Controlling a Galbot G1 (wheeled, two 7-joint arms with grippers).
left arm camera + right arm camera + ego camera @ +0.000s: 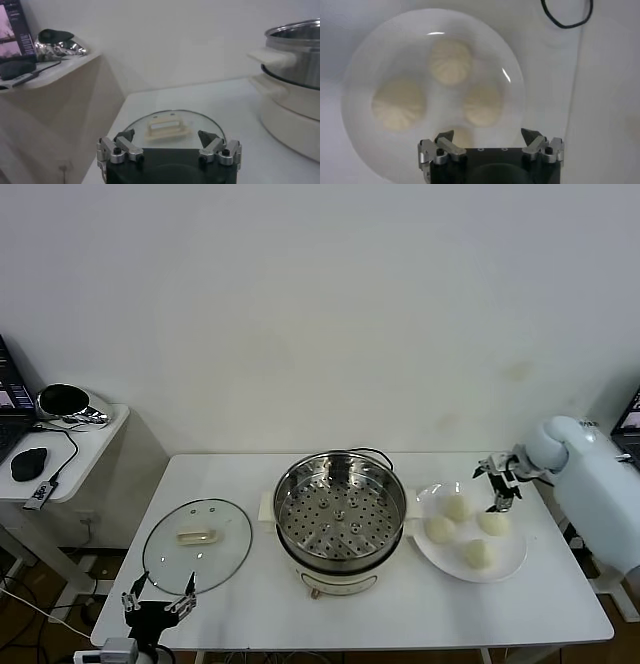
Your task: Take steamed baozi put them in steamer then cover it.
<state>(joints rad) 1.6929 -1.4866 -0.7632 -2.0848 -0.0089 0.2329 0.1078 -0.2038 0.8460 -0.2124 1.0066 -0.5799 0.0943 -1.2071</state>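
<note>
L gripper [158, 604] idles wide open at 6 o'clock of the round clear glass cover [197, 545]. R gripper [498, 479], wide open, hovers over four cream-white steamed baozi [459, 507] on a white round plate [510, 564]; shiny steel steamer [341, 510] empty. Step: first pick; next, descend & close on one bun.

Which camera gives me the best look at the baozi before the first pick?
The right wrist view: the baozi fill the frame from directly above on the plate, pleats visible, though one is partly hidden behind the right gripper. The head view shows all four, small. The left wrist view shows none.
</note>
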